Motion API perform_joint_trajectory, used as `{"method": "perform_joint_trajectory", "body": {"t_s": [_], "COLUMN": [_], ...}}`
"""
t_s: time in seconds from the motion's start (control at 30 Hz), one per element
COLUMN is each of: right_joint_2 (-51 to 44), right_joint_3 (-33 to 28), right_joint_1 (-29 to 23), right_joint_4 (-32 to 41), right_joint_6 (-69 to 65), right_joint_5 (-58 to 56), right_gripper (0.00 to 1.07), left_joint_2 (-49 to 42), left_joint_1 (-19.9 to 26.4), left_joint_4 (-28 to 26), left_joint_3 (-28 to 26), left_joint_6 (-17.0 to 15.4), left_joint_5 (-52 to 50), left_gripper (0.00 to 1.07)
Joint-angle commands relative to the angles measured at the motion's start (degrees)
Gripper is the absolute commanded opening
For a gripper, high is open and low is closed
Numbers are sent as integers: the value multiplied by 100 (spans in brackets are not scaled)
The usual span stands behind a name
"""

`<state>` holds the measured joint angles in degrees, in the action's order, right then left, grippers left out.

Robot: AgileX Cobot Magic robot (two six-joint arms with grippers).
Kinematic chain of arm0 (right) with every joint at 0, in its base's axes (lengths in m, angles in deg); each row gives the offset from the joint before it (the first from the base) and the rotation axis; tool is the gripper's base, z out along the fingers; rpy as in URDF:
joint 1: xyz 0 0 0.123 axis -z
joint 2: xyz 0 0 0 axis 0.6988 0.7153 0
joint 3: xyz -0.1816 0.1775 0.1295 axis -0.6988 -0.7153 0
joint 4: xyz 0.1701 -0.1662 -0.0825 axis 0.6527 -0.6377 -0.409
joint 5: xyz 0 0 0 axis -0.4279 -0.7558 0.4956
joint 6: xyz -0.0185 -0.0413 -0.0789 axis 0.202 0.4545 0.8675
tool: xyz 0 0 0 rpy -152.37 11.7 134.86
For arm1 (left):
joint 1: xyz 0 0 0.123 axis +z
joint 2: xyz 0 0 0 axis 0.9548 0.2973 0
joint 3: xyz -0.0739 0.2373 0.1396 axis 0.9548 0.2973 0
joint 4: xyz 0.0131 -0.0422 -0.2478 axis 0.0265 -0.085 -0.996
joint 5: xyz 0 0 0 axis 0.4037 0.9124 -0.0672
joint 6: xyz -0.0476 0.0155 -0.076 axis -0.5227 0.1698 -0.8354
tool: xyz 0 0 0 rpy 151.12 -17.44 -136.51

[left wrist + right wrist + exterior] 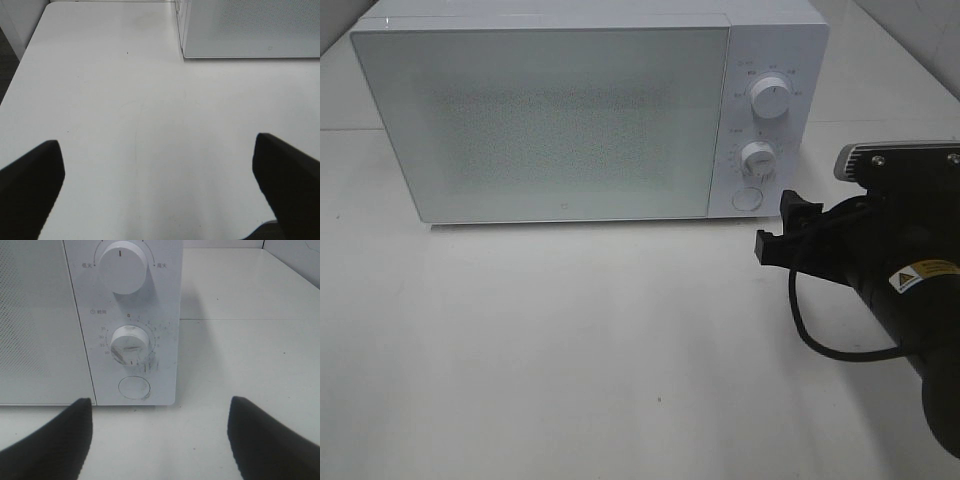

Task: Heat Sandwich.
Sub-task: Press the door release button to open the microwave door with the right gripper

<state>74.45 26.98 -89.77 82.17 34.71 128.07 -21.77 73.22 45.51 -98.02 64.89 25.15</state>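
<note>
The white microwave [550,120] stands at the back of the table with its door shut. No sandwich shows in any view. My right gripper [777,224] is open and empty, just in front of the microwave's control panel. The right wrist view shows its two dark fingers spread wide [160,440], facing the timer knob [130,342] and the round door button [134,388]. My left gripper [160,185] is open and empty over bare table; it is out of the exterior high view. The microwave's lower left corner [250,27] lies ahead of it.
The control panel has an upper power knob [772,100], a timer knob [757,157] and a round button [747,197]. The white table [570,350] extends in front of the microwave. The right arm's black body and cable [880,290] fill the right side.
</note>
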Motion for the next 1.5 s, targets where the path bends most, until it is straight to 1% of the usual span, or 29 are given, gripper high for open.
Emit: {"method": "perform_joint_trajectory", "body": {"t_s": [0.03, 0.4, 0.5, 0.57, 0.67, 0.73, 0.83, 0.9, 1.0, 1.07, 1.13, 1.17, 1.23, 1.27, 1.33, 1.37, 1.43, 1.47, 1.5], "right_joint_2": [0, 0, 0, 0, 0, 0, 0, 0, 0, 0, 0, 0, 0, 0, 0, 0, 0, 0, 0], "right_joint_3": [52, 52, 52, 52, 52, 52, 52, 52, 52, 52, 52, 52, 52, 52, 52, 52, 52, 52, 52], "right_joint_1": [-6, -6, -6, -6, -6, -6, -6, -6, -6, -6, -6, -6, -6, -6, -6, -6, -6, -6, -6], "right_joint_4": [-17, -34, -52, -52, -63, -63, -80, -80, -103, -120, -241, -241, -281, -281, -281, -281, -281, -281, -281], "right_joint_6": [-69, -1140, -2343, -2521, -3289, -3432, -4154, -4332, -5311, -5523, -6262, -6262, -6830, -7311, -7563, -7798, -8291, -8291, -8422], "right_joint_5": [115, -29, -275, -286, -286, -286, -292, -292, -298, -309, -367, -367, -418, -498, -521, -544, -567, -567, -579], "right_gripper": [73, 73, 73, 73, 73, 73, 73, 73, 73, 73, 71, 71, 68, 65, 63, 61, 52, 52, 49], "left_joint_2": [-97, -97, -97, -97, -97, -97, -97, -97, -97, -97, -97, -97, -97, -97, -97, -97, -97, -97, -97], "left_joint_1": [-11, -11, -11, -11, -11, -11, -11, -11, -11, -11, -11, -11, -11, -11, -11, -11, -11, -11, -11], "left_joint_4": [-46, -46, -46, -46, -46, -46, -46, -46, -46, -46, -46, -46, -46, -46, -46, -46, -46, -46, -46], "left_joint_3": [6, 6, 6, 6, 6, 6, 6, 6, 6, 6, 6, 6, 6, 6, 6, 6, 6, 6, 6], "left_joint_6": [-17, -17, -17, -17, -17, -17, -17, -17, -17, -17, -17, -17, -17, -17, -17, -17, -17, -17, -17], "left_joint_5": [-23, -23, -23, -23, -23, -23, -23, -23, -23, -23, -23, -23, -23, -23, -23, -23, -23, -23, -23], "left_gripper": [98, 98, 98, 98, 98, 98, 98, 98, 98, 98, 98, 98, 98, 98, 98, 98, 98, 98, 98]}}
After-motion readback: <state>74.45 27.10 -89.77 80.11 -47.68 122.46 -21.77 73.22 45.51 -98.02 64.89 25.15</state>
